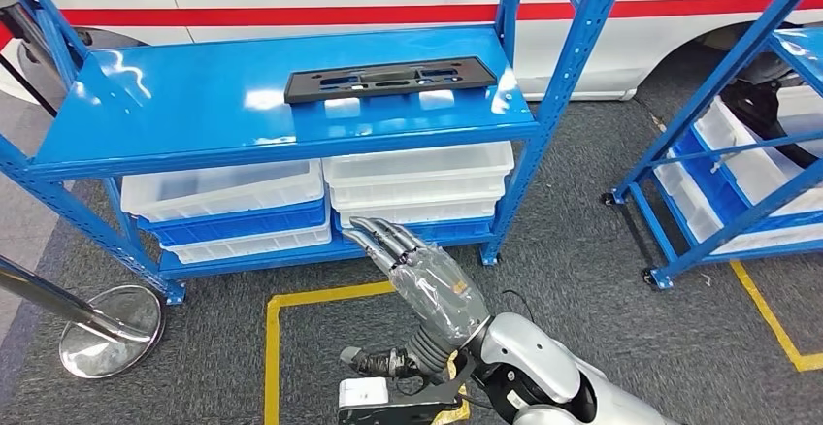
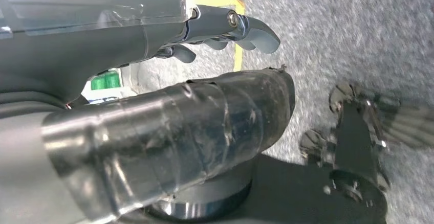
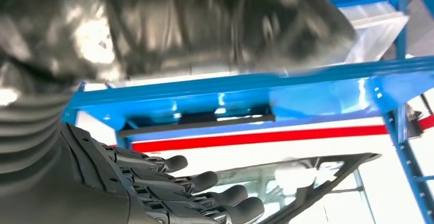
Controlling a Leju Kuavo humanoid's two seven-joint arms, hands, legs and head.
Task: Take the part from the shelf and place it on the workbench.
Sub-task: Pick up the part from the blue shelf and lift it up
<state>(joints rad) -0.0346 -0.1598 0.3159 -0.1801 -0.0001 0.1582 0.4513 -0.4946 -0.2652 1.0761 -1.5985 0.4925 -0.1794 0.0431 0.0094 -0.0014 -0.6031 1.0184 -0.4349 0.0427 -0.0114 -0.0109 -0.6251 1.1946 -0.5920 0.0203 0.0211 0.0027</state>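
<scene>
Fingers [image 1: 383, 236] of the right hand [image 1: 427, 279] stretched forward, spread, holding nothing, below the shelf [image 1: 194, 105] edge. Left hand [image 2: 225, 29] hung low over carpet, fingers loosely curled, empty. Black part [image 1: 390, 80] lay flat on the blue shelf top, untouched. Judged best: lift over the shelf lip, avoid the upright post [image 1: 573, 76], grip the part's near edge. White bins [image 1: 417, 182] sat beneath.

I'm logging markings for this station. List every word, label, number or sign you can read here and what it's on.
No text can be read in any view.
The black part on the blue shelf shows no label.
The white box by the right hand bears no legible print.
</scene>
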